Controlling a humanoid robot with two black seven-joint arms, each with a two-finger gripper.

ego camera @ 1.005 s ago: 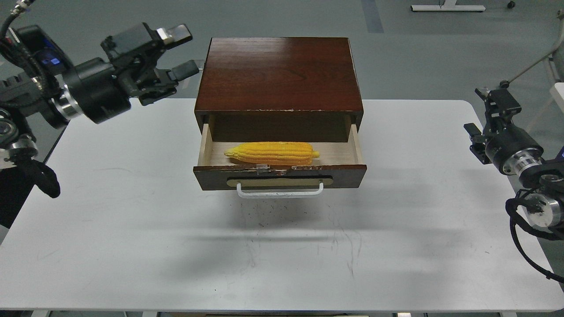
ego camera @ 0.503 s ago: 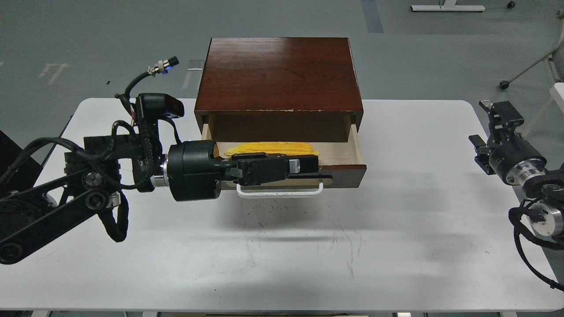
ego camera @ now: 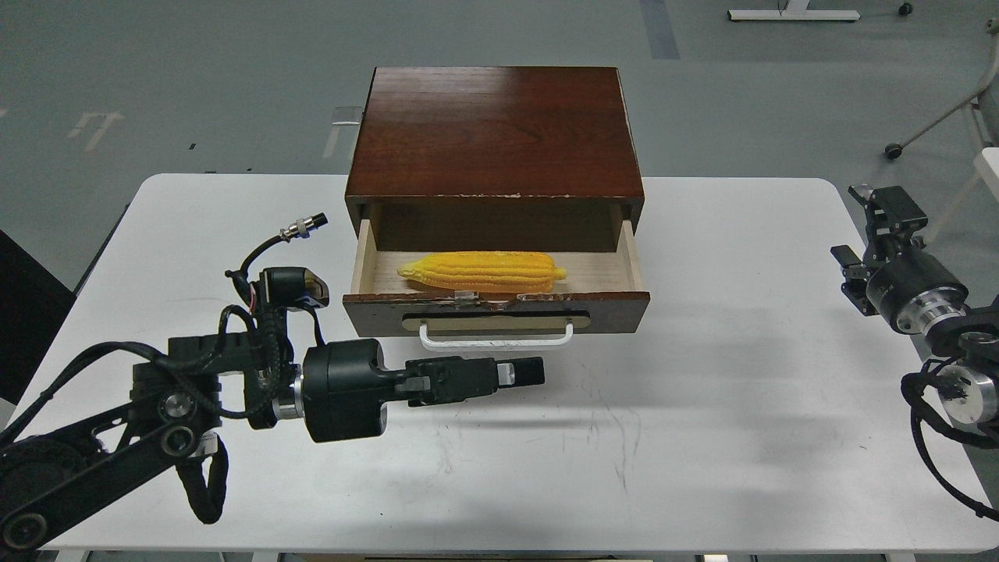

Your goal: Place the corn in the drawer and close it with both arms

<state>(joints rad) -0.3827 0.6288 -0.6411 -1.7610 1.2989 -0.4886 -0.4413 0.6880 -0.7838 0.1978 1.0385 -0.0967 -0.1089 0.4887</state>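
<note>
White table (ego camera: pixel 702 437): left fingers (ego camera: pixel 521 373) look clenched, empty, below the open drawer (ego camera: pixel 496 309); right fingers (ego camera: pixel 878 226) unclear.

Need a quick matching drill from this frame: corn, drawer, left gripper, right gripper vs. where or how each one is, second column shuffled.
Things:
1. corn
2. drawer
3. left gripper
4. right gripper

States:
A. near the table's right edge, away from the cabinet
B. lying on its side in the drawer
C. pulled out, open
D. just in front of the white handle, below it in the view

Pairs: 1-B, 2-C, 3-D, 4-A
</note>
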